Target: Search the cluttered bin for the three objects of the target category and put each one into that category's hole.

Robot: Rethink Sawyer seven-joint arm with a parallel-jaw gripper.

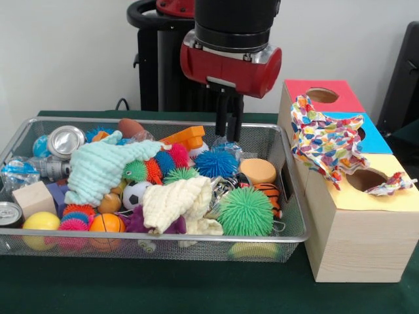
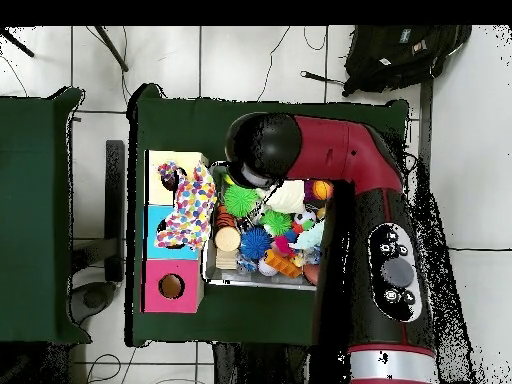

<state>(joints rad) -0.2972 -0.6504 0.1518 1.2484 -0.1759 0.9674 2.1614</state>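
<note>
Gripper (image 1: pixel 229 124) above the near side of the wire bin (image 1: pixel 288 237), polka-dot cloths on the boxes to the side.

Front view: the gripper's dark fingers hang close together with nothing between them, over the cream cloth and a green spiky ball. The bin is packed: a mint-green cloth (image 1: pixel 101 168), a cream cloth (image 1: pixel 178 204), a green spiky ball (image 1: pixel 245 210), a can (image 1: pixel 65 140) and a wooden block (image 1: pixel 33 198). One polka-dot cloth (image 1: pixel 325 140) drapes over the blue-topped box (image 1: pixel 374 140) beside the yellow top's hole (image 1: pixel 365 179); a smaller polka-dot piece (image 1: pixel 391 186) lies at the hole's edge.

Overhead view: the arm (image 2: pixel 350 160) covers much of the bin (image 2: pixel 208 270). The polka-dot cloth (image 2: pixel 190 208) spreads across yellow and blue tops, leaving the yellow hole partly open; the red box's hole (image 2: pixel 171 286) is clear.
</note>
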